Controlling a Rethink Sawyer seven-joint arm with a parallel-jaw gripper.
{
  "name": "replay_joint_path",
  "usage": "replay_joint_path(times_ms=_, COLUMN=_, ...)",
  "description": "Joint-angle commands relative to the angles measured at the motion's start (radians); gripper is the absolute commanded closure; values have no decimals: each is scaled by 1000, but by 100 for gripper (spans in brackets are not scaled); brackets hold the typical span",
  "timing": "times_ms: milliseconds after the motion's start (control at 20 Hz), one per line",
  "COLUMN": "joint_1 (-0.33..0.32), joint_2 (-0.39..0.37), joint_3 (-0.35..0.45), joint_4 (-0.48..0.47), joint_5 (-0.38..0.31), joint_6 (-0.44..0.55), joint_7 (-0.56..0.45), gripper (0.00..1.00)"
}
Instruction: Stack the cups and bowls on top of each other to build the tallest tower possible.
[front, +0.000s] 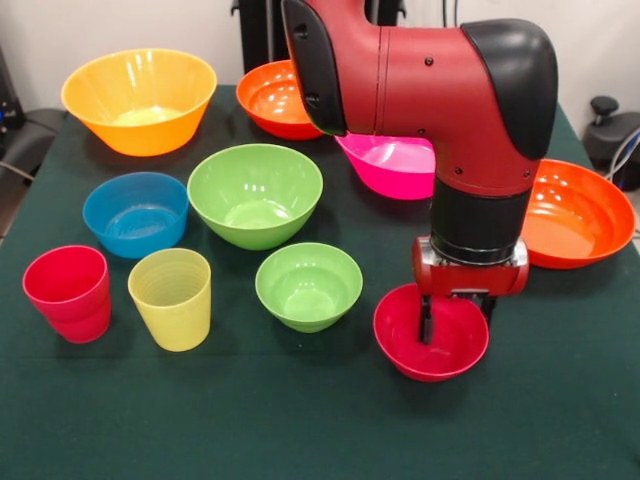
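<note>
Entry, my remote station, front view only.

Pincer (455, 318): down at the small red bowl (431, 345), one dark finger (426, 322) inside it and the other at or behind the far rim. It looks set astride the rim, but I cannot tell whether it is closed on the wall or only straddling it.

Risks, as I judge them:
- A thin rim pinch on glossy plastic may slip, letting the bowl swing or drop when I lift.
- If the finger only rests inside, raising the arm could drag or tip the bowl on the counter (300, 420).
- The small green bowl (308, 286) sits near; a sideways carry held low could knock it.
- The arm hides much of the pink bowl (395, 165), so I cannot judge clearance there.

Containers, all upright, all apparently empty, none stacked yet:
- Yellow-orange bowl (139, 100), far corner.
- Orange bowl (272, 98), partly behind the arm.
- Second orange bowl (575, 212), beside the arm.
- Large green bowl (255, 194), middle.
- Blue bowl (135, 213), just beside it.
- Red cup (68, 293) and yellow cup (171, 298), side by side at the near edge.

No tower stands; every piece rests singly.
</note>
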Motion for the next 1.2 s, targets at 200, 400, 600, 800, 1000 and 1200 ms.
replay_joint_path(times_ms=200, joint_1=20, joint_2=27, joint_3=26, joint_4=-61, joint_5=18, joint_6=121, joint_7=130, gripper=100)
replay_joint_path(times_ms=400, joint_1=23, joint_2=28, joint_3=23, joint_4=-61, joint_5=21, joint_6=122, joint_7=131, gripper=100)
replay_joint_path(times_ms=600, joint_1=25, joint_2=30, joint_3=20, joint_4=-67, joint_5=26, joint_6=112, joint_7=130, gripper=100)
replay_joint_path(times_ms=800, joint_1=31, joint_2=23, joint_3=12, joint_4=-95, joint_5=36, joint_6=167, joint_7=128, gripper=100)
replay_joint_path(times_ms=1000, joint_1=41, joint_2=20, joint_3=3, joint_4=-119, joint_5=44, joint_6=219, joint_7=130, gripper=100)
replay_joint_path(times_ms=1200, joint_1=56, joint_2=11, joint_3=-19, joint_4=-152, joint_5=52, joint_6=293, joint_7=147, gripper=100)
